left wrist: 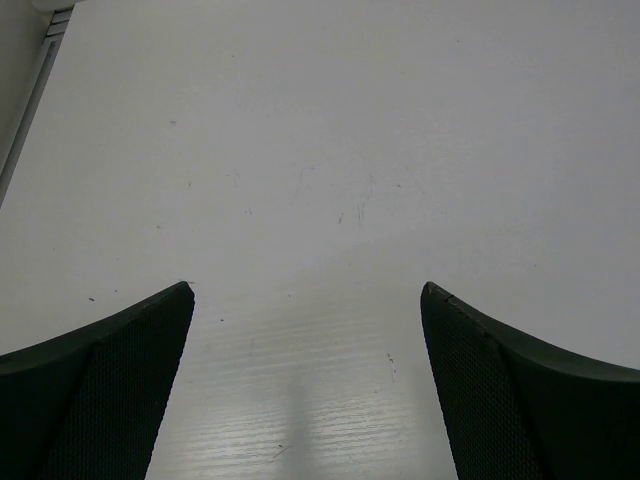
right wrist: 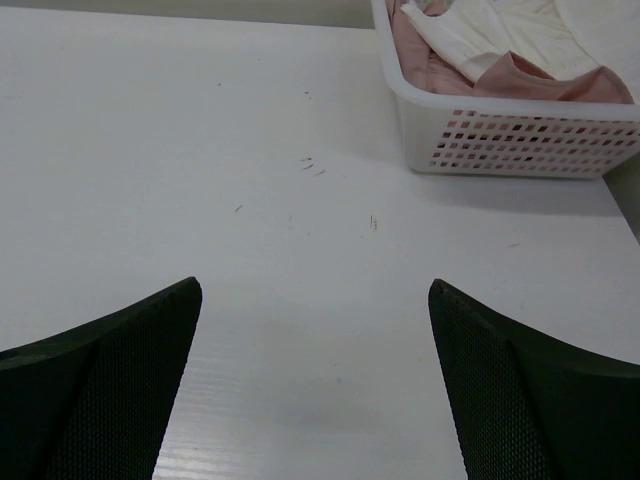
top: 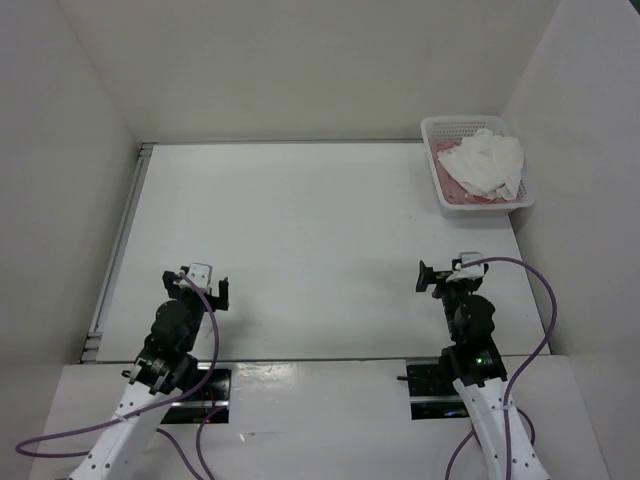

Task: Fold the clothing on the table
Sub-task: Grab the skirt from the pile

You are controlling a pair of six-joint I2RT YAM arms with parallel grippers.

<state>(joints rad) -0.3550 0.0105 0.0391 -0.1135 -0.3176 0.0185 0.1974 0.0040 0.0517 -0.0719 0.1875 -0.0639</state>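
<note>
White walls enclose the white table [top: 300, 220], which has a metal rail [top: 118, 240] along its left edge. You will find the left gripper [left wrist: 308, 290] with its jaws spread fully apart and nothing between them, positioned over bare tabletop at the near left. The right gripper [right wrist: 315, 285] stands equally wide and grips nothing, at the near right. No fabric touches either gripper. The clothing [top: 487, 160] lies bunched in the white lattice basket [top: 438, 190] at the far right corner of the table. It rests on top of a pink garment [top: 455, 187], well apart from both grippers.
</note>
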